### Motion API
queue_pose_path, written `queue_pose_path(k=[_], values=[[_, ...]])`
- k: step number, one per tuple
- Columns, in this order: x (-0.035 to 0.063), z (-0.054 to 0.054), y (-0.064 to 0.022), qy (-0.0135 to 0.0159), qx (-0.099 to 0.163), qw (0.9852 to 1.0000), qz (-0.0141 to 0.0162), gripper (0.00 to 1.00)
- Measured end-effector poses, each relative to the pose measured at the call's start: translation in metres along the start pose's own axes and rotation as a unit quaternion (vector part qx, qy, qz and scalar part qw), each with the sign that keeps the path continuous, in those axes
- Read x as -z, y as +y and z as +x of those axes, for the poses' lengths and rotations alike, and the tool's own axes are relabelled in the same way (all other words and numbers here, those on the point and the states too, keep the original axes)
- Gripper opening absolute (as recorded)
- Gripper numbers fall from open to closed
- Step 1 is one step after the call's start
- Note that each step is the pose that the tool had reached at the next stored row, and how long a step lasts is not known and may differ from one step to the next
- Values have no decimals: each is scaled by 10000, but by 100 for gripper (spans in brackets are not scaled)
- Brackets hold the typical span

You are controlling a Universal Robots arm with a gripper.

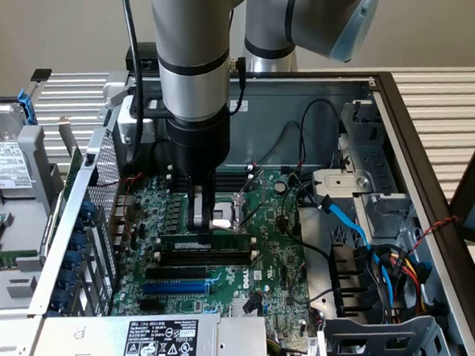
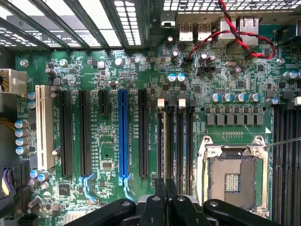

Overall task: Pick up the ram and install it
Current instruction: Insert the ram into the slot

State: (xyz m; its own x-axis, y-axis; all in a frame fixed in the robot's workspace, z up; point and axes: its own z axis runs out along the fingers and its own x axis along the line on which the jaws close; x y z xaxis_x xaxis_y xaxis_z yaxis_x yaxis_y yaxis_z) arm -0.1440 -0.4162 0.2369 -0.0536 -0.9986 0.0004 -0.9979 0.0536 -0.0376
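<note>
ram (image 1: pixel 227 242) upright among memory slots (image 1: pixel 196 259) — claw (image 1: pixel 202 224) pinching it, label unreadable

Exterior view: soft, even room light, no hard shadows. Pale sheen runs down my arm (image 1: pixel 192 62). The ram (image 1: pixel 225 241) under my claw (image 1: pixel 201 222) sits in its dim shade. Wrist view: white glare burns out the vent slats (image 2: pixel 94 19). Motherboard (image 2: pixel 108 155) evenly lit, capacitor tops (image 2: pixel 228 97) glint, claw dark and underlit.
</note>
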Motion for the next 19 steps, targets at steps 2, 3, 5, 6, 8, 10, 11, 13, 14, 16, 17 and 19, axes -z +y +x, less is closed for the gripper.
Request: queue_pose_path(k=[2,3,5,6,8,10,11,13,14,16,17,19], values=[[-1,0,2,0,0,10000,-1,12],[-1,0,2,0,0,10000,-1,12],[-2,0,3,0,-1,10000,-1,12],[-7,2,3,-1,-1,10000,0,12],[-12,4,4,0,-1,10000,-1,12],[-12,4,3,0,-1,10000,-1,12],[-12,4,3,0,-1,10000,-1,12],[-12,4,3,0,-1,10000,-1,12],[-13,8,2,0,0,10000,-3,12],[-15,17,2,0,0,10000,-7,12],[-16,18,3,0,-1,10000,-11,12],[-16,18,3,1,-1,10000,-12,12]])
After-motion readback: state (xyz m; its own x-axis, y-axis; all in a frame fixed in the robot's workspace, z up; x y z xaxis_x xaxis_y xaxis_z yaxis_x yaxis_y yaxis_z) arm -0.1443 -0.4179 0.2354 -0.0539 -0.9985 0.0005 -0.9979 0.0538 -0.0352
